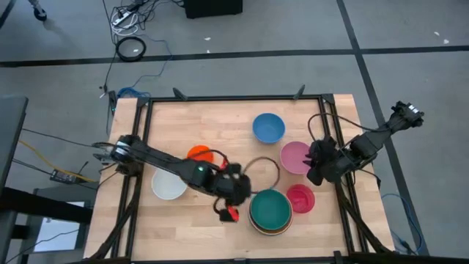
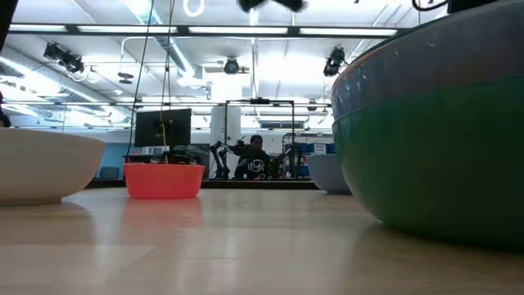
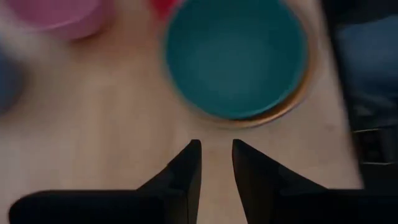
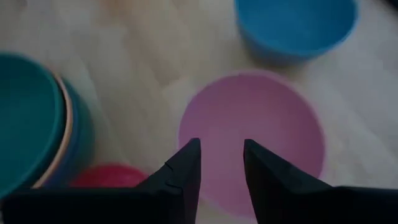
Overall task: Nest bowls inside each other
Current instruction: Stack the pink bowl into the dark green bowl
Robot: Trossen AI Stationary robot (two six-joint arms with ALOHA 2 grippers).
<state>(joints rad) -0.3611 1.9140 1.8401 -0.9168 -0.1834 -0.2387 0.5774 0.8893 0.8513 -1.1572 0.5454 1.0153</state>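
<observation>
Several bowls sit nested near the table's front: a teal bowl (image 1: 270, 209) (image 3: 236, 56) is innermost, and yellow-orange, blue and green walls show around it (image 4: 62, 143) (image 2: 442, 156). Standing alone on their bases are a pink bowl (image 1: 293, 155) (image 4: 261, 143), a blue bowl (image 1: 268, 127), a red bowl (image 1: 300, 198), an orange-red bowl (image 1: 198, 153) (image 2: 164, 180) and a white bowl (image 1: 168, 184). My left gripper (image 1: 240, 194) (image 3: 216, 149) is open above bare wood just left of the stack. My right gripper (image 1: 314, 167) (image 4: 222, 149) is open above the pink bowl's right part.
A small red thing (image 1: 232, 213) shows under the left wrist; I cannot tell what it is. A black frame (image 1: 234, 97) borders the table. Bare wood lies at the table's far left (image 1: 190, 121) and near left (image 1: 176, 227).
</observation>
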